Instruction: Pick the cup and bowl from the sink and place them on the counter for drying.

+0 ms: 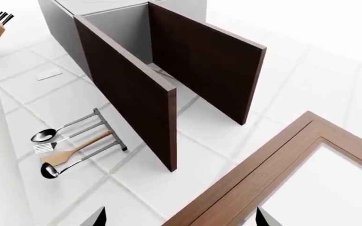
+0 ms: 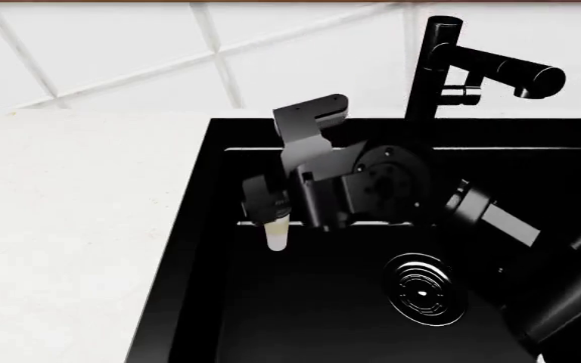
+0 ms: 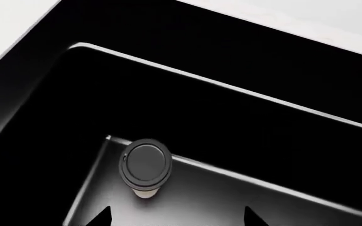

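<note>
Big matte-black sink (image 2: 184,249), set into the white marbled counter (image 2: 69,227), tall black faucet (image 2: 434,68) at the back edge. Right arm reaching down into the basin, right gripper (image 2: 270,208) over the back-left corner. Below it, upright on the basin floor, the lidded cup (image 3: 145,165): long axis vertical, black lid up, not yet gripped. Fingertips apart, straddling nothing. Bowl not visible. Left gripper (image 1: 179,217) pointed at wall and cabinets, seemingly spread and empty, much farther off.
</note>
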Available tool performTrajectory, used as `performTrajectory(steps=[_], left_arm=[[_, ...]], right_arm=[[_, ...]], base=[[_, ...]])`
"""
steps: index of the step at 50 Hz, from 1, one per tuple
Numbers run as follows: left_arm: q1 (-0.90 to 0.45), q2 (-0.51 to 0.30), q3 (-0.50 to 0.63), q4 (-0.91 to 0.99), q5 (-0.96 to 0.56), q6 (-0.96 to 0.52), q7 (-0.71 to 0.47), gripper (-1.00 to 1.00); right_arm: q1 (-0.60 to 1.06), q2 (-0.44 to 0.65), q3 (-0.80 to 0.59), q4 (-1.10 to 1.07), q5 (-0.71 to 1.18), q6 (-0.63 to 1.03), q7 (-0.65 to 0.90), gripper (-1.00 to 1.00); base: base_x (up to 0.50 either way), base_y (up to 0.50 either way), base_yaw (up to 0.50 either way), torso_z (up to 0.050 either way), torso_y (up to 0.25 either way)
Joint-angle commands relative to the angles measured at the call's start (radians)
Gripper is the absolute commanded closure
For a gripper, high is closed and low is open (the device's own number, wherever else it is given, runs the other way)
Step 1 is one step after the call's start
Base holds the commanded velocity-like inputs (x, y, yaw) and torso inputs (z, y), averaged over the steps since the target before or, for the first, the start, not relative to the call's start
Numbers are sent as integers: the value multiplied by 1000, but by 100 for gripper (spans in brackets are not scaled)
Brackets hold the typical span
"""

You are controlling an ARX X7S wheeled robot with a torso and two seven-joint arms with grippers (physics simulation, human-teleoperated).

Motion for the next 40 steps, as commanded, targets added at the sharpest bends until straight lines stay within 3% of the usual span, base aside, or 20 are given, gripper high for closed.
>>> performTrajectory(steps=[1, 40], left_arm=[[1, 0, 2, -5, -1, 3, 3, -100], [4, 3, 2, -10, -5, 9, 6, -100]], right_arm=[[-25, -19, -15, 46, -26, -16, -46, -100], [-114, -122, -76, 256, -143, -118, -220, -100]], base=[[0, 0, 0, 0, 0], [0, 0, 0, 0, 0]])
